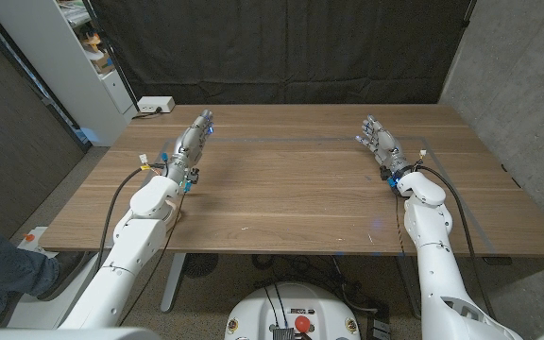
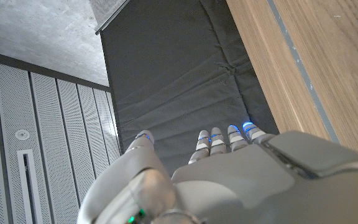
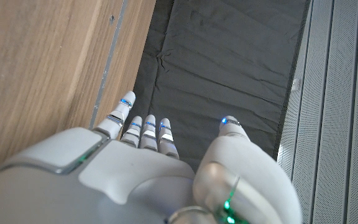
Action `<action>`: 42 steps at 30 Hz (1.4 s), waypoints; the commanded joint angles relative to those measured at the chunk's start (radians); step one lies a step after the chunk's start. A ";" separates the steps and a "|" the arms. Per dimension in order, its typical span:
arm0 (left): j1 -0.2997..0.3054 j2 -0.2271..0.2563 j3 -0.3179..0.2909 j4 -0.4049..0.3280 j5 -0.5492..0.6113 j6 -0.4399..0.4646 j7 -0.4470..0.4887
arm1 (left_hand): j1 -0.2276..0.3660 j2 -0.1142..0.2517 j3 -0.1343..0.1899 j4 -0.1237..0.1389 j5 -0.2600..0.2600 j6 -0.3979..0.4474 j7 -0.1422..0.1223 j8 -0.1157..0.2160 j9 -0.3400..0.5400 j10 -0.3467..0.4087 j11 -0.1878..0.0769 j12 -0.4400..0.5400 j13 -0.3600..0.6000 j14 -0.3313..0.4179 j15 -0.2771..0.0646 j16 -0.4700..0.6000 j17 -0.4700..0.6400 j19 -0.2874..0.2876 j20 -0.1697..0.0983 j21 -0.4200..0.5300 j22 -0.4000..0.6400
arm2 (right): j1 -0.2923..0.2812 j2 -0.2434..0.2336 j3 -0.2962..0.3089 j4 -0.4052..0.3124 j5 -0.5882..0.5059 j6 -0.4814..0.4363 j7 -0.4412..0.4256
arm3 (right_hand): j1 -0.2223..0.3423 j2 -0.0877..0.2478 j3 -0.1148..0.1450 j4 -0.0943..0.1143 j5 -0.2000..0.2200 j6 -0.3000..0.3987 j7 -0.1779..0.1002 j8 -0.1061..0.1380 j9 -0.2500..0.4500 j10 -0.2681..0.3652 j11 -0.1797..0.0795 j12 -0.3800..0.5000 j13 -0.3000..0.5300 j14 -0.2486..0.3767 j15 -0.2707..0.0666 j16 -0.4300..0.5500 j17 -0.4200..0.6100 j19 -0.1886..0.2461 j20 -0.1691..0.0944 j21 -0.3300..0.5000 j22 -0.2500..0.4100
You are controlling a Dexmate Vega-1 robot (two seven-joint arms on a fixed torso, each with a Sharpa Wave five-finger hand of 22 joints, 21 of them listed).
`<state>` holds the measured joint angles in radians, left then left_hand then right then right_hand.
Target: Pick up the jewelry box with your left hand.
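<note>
Spanning wood-grain table [image 1: 291,189], metallic left hand [image 1: 189,144], right hand [image 1: 382,146] empty.

Two robot hands over a table [image 1: 291,198]: left hand [image 1: 189,146] at its left side, right hand [image 1: 382,148] well apart; beyond the fingertips, a curtain [image 1: 281,47]; a power strip [image 1: 155,105] near the left fingertips.

Robotics lab test bay

A black fabric backdrop [image 1: 281,47] is hanging behind the brown wooden worktop [image 1: 291,203], with a bare concrete wall to its right.
</note>
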<state>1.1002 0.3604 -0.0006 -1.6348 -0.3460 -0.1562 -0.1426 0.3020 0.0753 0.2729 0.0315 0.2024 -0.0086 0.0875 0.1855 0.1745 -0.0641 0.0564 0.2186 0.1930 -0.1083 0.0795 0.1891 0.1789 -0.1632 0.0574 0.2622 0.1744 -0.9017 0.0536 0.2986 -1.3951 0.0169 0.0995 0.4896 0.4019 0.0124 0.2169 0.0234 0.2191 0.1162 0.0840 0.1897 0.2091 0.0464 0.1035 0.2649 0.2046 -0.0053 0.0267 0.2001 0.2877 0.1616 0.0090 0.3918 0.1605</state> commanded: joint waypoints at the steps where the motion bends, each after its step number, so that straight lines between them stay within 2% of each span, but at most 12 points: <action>1: 0.021 0.011 -0.018 -0.019 -0.004 -0.009 -0.010 | 0.008 0.003 0.002 -0.007 0.000 0.008 0.002 0.010 0.004 0.006 0.000 0.004 0.003 0.007 -0.003 0.008 0.004 0.006 0.004 -0.002 0.003 | -0.002 0.002 -0.004 -0.007 -0.006 -0.003 -0.006 | 0.001 0.003 -0.001 -0.003 0.010 0.005 -0.005 0.008 -0.001 0.008 0.002 -0.004 0.000 -0.001 0.010 0.005 -0.001 0.010 0.003 -0.002 0.005; 34: 0.126 0.006 -0.064 -0.094 0.001 -0.065 -0.004 | 0.010 0.005 0.002 -0.013 -0.002 0.019 -0.001 0.009 0.004 0.016 -0.002 0.004 0.002 0.014 -0.006 0.007 0.004 0.016 0.005 -0.011 0.003 | 0.006 0.001 -0.014 0.002 -0.004 0.013 -0.006 | -0.003 0.006 -0.004 -0.004 0.010 0.012 -0.006 0.011 -0.006 0.011 0.002 -0.013 -0.002 -0.002 0.011 0.005 -0.010 0.016 0.003 -0.016 0.006; 42: 0.153 0.019 -0.075 -0.132 0.019 -0.044 0.008 | 0.010 0.006 0.002 -0.015 -0.002 0.023 -0.001 0.010 0.004 0.020 -0.004 0.005 0.002 0.019 -0.007 0.008 0.004 0.019 0.005 -0.013 0.003 | 0.003 0.000 -0.012 -0.005 -0.001 0.008 -0.004 | -0.002 0.006 -0.004 -0.005 0.011 0.014 -0.006 0.012 -0.007 0.013 0.003 -0.015 -0.003 -0.002 0.011 0.005 -0.013 0.017 0.004 -0.020 0.006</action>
<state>1.2179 0.3682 -0.0616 -1.7265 -0.3469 -0.2098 -0.1455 0.3060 0.0793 0.2730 0.0234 0.2024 0.0074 0.0819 0.1855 0.1745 -0.0505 0.0501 0.2186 0.1930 -0.0961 0.0707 0.1891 0.1789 -0.1521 0.0610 0.2512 0.1744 -0.8968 0.0556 0.2871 -1.3955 0.0121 0.1056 0.4827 0.4019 0.0123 0.2128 0.0193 0.2266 0.1217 0.0785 0.1973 0.1998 0.0555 0.1054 0.2513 0.1999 -0.0053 0.0267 0.2001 0.2738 0.1708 0.0106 0.3733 0.1605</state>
